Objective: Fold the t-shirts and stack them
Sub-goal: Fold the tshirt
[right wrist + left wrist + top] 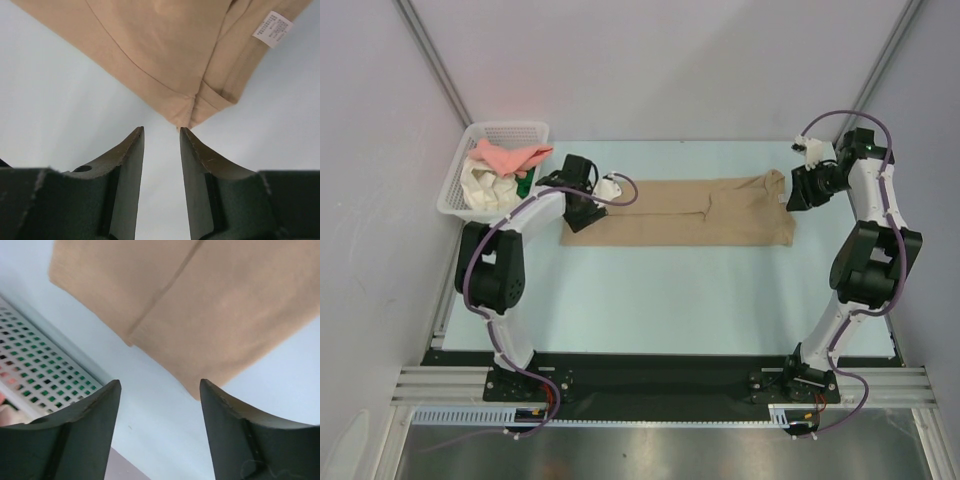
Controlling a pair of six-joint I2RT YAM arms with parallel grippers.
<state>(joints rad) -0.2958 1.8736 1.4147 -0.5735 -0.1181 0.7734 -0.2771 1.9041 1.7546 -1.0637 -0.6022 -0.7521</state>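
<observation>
The tan t-shirt [700, 212] lies flat on the pale blue table [670, 290], folded into a long narrow strip that runs from left to right across the far half. A lengthwise fold line shows along its middle, and its right end stays about as wide as the rest. The rest of the t-shirts sit off the left end of the tan t-shirt, heaped in a white mesh basket [455, 185]. A salmon-pink shirt [510, 157] lies on top, a cream-white shirt [485, 185] under it, and a bit of green shirt [525, 185] shows at the side facing the tan t-shirt.

The left gripper [160, 385] hangs over the left end of the tan t-shirt. Its jaws are spread wide with only bare table between them. In the left wrist view the corner of the tan cloth lies just beyond the fingertips, close to the right-hand finger [225, 410], and the basket wall runs along the other side.

The right gripper [161, 131] is at the right end of the tan t-shirt, near the collar end. Its jaws stand partly apart with a narrow gap and hold nothing. A folded corner of the tan cloth points at that gap, just past the tips; whether it touches them cannot be told. A small white label [272, 29] shows on the cloth further along that end.
</observation>
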